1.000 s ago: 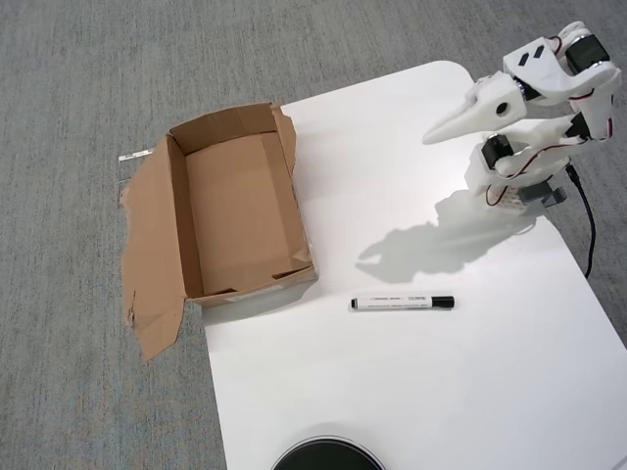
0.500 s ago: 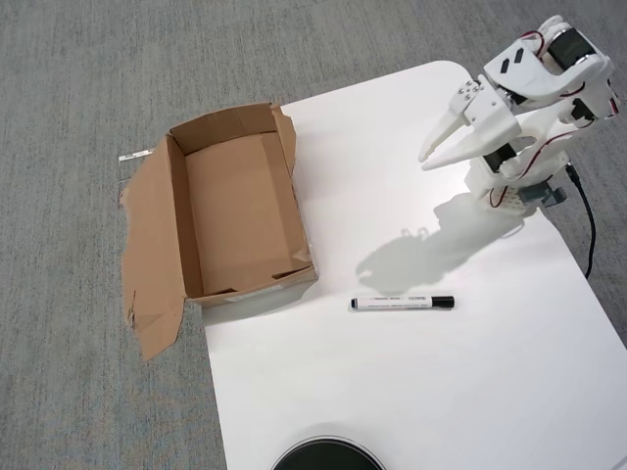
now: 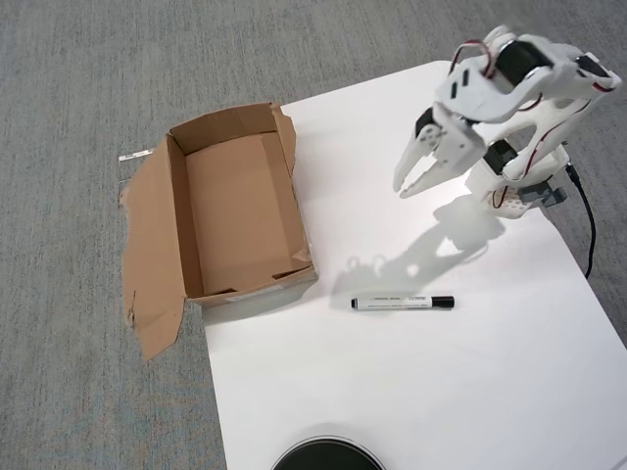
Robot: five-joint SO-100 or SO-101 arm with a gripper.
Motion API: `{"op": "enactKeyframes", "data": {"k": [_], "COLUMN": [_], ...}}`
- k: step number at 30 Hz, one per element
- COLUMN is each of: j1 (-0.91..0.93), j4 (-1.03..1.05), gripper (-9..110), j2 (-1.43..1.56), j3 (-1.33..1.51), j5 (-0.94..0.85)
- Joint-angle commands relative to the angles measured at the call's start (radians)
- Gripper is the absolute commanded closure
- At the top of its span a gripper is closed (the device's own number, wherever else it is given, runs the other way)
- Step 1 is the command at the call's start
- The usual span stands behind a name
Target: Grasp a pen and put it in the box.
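Observation:
The pen, a slim white marker with a black cap at its right end, lies flat on the white table, just right of the box's near corner. The box, brown cardboard with nothing inside, sits at the table's left edge with a wide flap spread flat to its left. My white gripper hangs in the air above the table at the upper right, well above the pen in the overhead view. Its two fingers point down-left with a small gap between them and hold nothing.
The white table has a rounded far corner and grey carpet all around it. A dark round object shows at the bottom edge. The arm's base and a black cable stand at the table's right side.
The arm has swung out from its folded pose, down and to the left toward the table's middle. Its fingers have parted. Pen and box have not moved.

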Motion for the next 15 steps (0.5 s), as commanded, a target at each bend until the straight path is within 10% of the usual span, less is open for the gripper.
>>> {"op": "enactKeyframes", "data": {"k": [1, 15], "j1": [-0.007, -0.151], "j4": [-0.014, -0.014], "gripper": [99, 85], "j2": [-0.087, -0.399], "j3": [-0.025, -0.025], "j5": [-0.077, -0.077]}}
